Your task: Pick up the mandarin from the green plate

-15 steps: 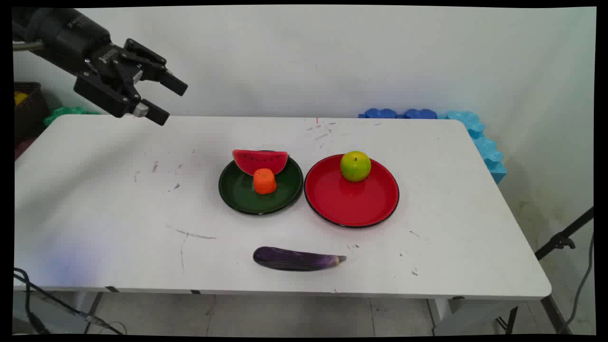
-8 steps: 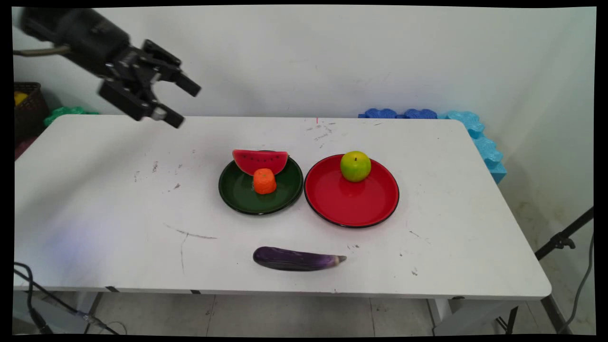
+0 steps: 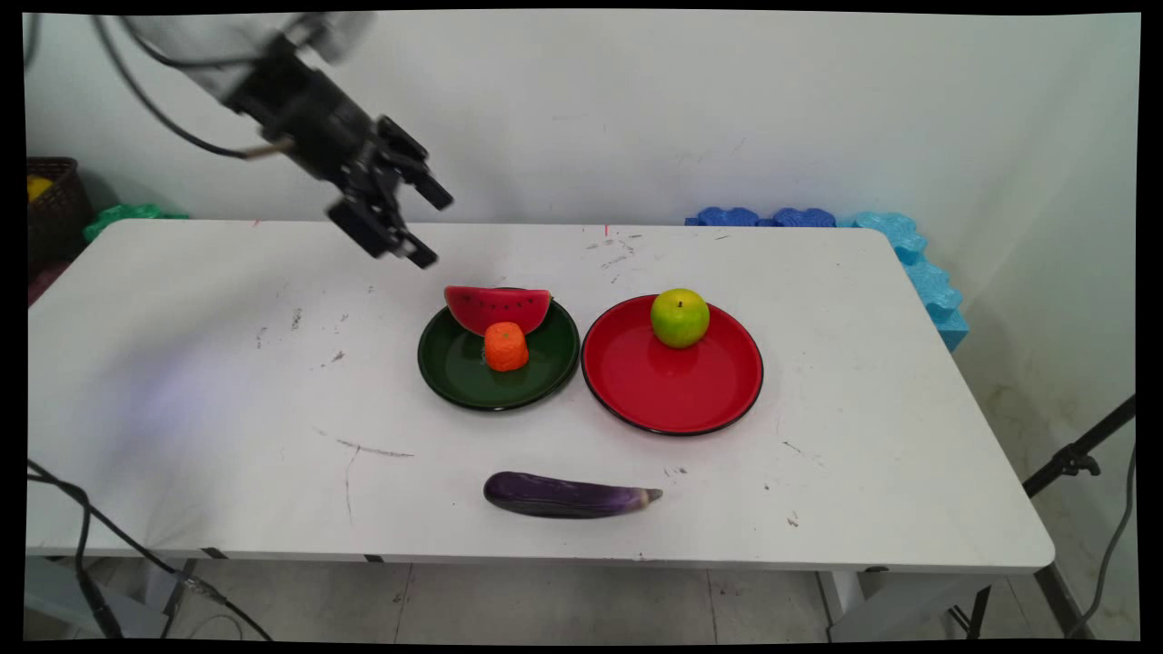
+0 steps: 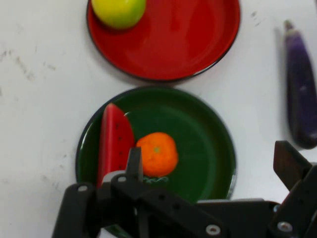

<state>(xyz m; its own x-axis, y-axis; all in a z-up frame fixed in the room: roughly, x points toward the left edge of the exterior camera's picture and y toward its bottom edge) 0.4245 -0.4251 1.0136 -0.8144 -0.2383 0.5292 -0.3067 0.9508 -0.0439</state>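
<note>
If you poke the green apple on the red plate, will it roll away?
Probably a little. The apple is round, so a nudge would likely set it rolling, though the red plate's raised rim may stop it. Its skin looks smooth and shiny, so it might slip in a pinch. The open tool is high up and far from it.

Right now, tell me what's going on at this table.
The arm's claw hangs open and empty above the table, just up and left of the green plate. That plate holds a watermelon slice and an orange. Beside it, a red plate carries a green apple. An eggplant lies on the table nearer the front edge. Nothing is being held.
</note>
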